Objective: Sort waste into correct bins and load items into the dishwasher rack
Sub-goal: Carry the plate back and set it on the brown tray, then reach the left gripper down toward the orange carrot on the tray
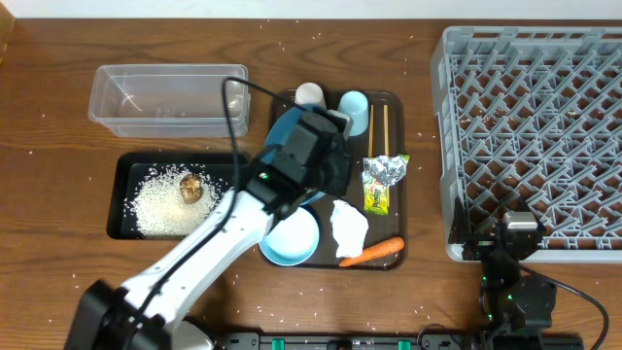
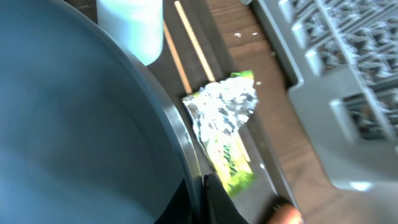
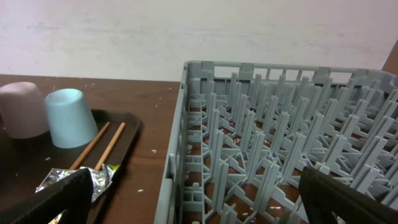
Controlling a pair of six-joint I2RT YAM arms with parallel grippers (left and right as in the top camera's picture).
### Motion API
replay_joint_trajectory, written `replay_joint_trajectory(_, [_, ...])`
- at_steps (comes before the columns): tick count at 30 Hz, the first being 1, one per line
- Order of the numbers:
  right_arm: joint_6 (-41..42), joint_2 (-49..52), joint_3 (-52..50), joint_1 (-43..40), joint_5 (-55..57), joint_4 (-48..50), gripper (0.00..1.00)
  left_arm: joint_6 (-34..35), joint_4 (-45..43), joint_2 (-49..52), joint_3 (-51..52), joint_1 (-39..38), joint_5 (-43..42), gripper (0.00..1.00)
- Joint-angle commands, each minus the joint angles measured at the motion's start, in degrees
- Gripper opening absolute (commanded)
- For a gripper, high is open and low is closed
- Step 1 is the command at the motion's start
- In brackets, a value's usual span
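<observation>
Seen from overhead, a wooden counter (image 1: 58, 243) holds a brown serving tray (image 1: 394, 224) at the centre. The left arm reaches diagonally across the tray and hides much of the tray's left half. The left tool (image 2: 198, 202) is clenched on the rim of the large dark-blue plate (image 2: 81, 124), with one dark finger showing outside the rim. The plate fills the left of the left wrist view. Just beside the plate's rim lie the crumpled silver foil (image 2: 227, 106) and the green-yellow wrapper (image 2: 233, 168), touching each other.

At the tray's far edge stand an upturned white cup (image 1: 309, 94) and a light-blue cup (image 1: 354, 112), side by side. The two chopsticks (image 1: 377, 131) lie parallel just right of the cups. Toward the near edge are the light-blue bowl (image 1: 290, 238), the white napkin (image 1: 348, 226) and the orange carrot (image 1: 372, 252).

Left of the serving tray sits the black tray (image 1: 121, 199), holding a heap of white rice (image 1: 155, 209) with the brown food lump (image 1: 191, 188) on it. Behind the black tray is the clear tub (image 1: 167, 97). Stray grains dot the counter.

The grey rack (image 1: 535, 117) stands well right of the serving tray. The right tool (image 3: 196, 176) is released, with its fingers spread wide and nothing between them. It sits at the rack's near left corner, and the rack's wall and pegs fill most of its view.
</observation>
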State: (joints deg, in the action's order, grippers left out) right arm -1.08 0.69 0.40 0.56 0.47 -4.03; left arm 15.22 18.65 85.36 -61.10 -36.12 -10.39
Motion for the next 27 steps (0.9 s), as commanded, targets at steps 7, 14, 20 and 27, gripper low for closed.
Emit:
replay_joint_trajectory(7, [-0.46, -0.35, -0.09, 0.26, 0.13, -0.22, 0.99, 0.15, -1.66, 6.05, -0.79, -1.36, 5.07, 0.06])
replay_joint_trajectory(14, [-0.48, -0.35, -0.09, 0.26, 0.13, -0.24, 0.99, 0.13, -1.66, 6.49, -0.76, -1.36, 5.09, 0.23])
replay_joint_trajectory(20, [-0.46, -0.35, -0.09, 0.26, 0.13, -0.22, 0.99, 0.13, -1.66, 6.49, -0.76, -1.36, 5.09, 0.26])
replay_joint_trajectory(27, [-0.46, -0.35, -0.09, 0.26, 0.13, -0.22, 0.99, 0.22, -1.18, 4.39, -0.81, -1.36, 4.35, 0.28])
